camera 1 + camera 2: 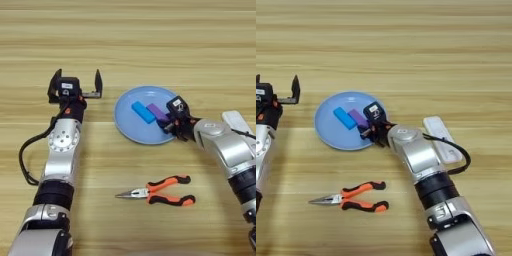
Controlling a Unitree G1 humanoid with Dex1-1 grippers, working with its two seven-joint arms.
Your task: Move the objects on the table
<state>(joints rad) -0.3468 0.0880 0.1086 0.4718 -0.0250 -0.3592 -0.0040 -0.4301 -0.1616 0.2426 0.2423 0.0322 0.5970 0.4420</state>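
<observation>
Broad light-brown wooden table (pixel 150 30), long horizontal grain; on it a round light-blue plate (pixel 127 127), a small flat purple rectangular block (pixel 156 111), a small flat bright-blue rectangular block (pixel 143 112), needle-nose pliers with orange-and-black handles and a thin steel tip (pixel 157 191), and a flat white oblong object (pixel 441 137) lying beside the right forearm. Purple block: lies inside the plate, touching or nearly touching the blue block on its right side, both with long axes running diagonally from upper left to lower right. Right gripper (pixel 369 131): reaches in over the plate's right rim, its black fingers at the lower-right end of the purple block — the block extends up and to the left away from them, roughly in line with the reach of the arm. Whether the fingers are closed on the block or merely beside it cannot be told; the gripper body hides the contact. Left gripper (pixel 75 86): parked well left of the plate, fingers spread wide, holding nothing. Pliers: on bare table in front of the plate, long axis near horizontal, tip pointing to the robot's left, handles to the right — between the two arms, seemingly a little nearer the right one.
</observation>
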